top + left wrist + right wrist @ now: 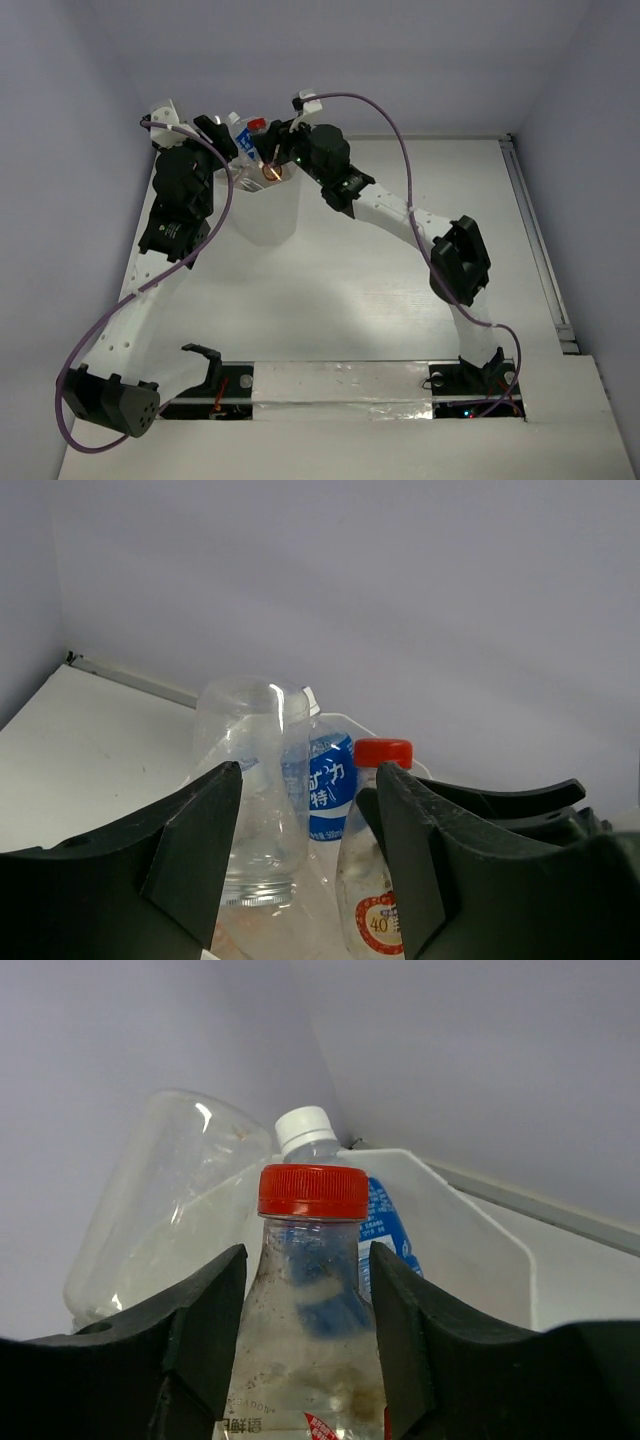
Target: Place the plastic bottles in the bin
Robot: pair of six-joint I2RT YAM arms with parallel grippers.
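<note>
At the table's far-left corner, both grippers meet over the bin (266, 215), with bottles poking out of its top.
From the left: the left gripper (308, 810) has its fingers spread on either side of an upturned clear bottle (250, 770), mouth down; whether the pads press it I cannot tell. Just behind stands a blue-labelled bottle (330, 780) with a white cap, inside the bin's rim. Right of it, the right gripper (306, 1260) has both fingers tight against the shoulders of a red-capped bottle (312, 1195), holding it upright at the bin's mouth. The bin stands on the white table (400, 300), near the back wall, between the two arms.
</note>
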